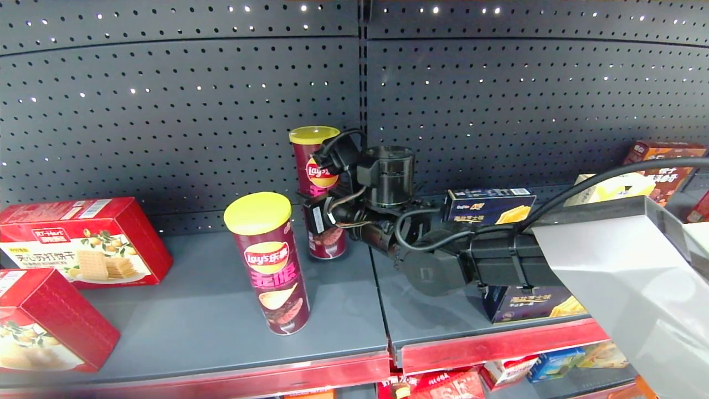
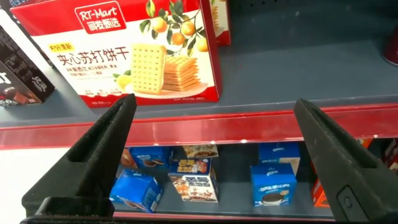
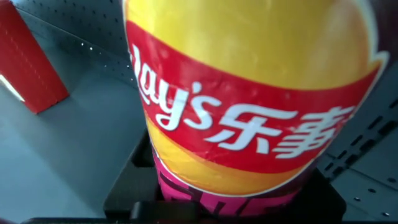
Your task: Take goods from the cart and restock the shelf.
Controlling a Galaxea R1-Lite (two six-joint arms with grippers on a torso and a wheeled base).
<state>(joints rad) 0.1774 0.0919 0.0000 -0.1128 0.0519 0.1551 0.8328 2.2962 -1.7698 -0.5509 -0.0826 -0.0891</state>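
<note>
One maroon yellow-lidded cardboard chip can [image 1: 271, 260] stands free on grey metal shelf [image 1: 183, 316] beside right tool [image 1: 320, 213]; second such can [image 1: 312, 166] clamped in it, apparently seated, unreleased. Left tool [image 2: 214, 104] spread wide, empty.

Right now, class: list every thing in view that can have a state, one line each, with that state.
rear chip can, upright on the shelf, lid on, held by the right tool
front chip can, upright, lid on, standing free
right tool, shut on the rear chip can
left tool, open, empty
rear red biscuit box, closed, resting on a long side
</note>
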